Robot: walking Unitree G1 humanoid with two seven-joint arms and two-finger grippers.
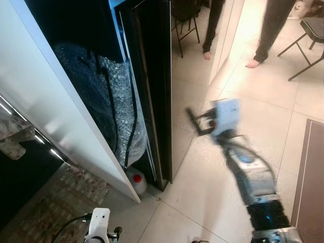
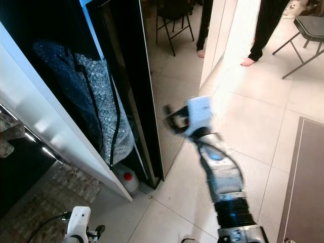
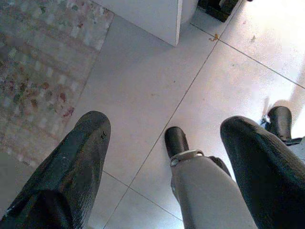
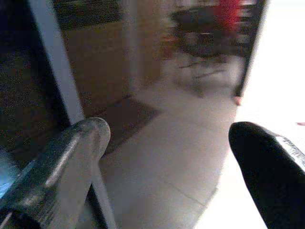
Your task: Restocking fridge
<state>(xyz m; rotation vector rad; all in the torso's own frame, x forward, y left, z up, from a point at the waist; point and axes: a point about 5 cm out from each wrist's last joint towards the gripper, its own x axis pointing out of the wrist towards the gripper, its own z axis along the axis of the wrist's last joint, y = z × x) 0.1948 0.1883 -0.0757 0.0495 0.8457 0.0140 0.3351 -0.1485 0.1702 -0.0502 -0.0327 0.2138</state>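
With the right end effector open, empty and raised just beside the dark fridge door, hook that edge squarely before pulling; left end effector hangs open

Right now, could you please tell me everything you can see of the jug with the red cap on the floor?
The jug is a whitish, translucent plastic container with a red cap on top, standing upright on the pale tiled floor. It sits in the gap at the foot of the white panel and the dark door, just below the bubble wrap bundle. The panel hides part of it. Its contents cannot be made out.
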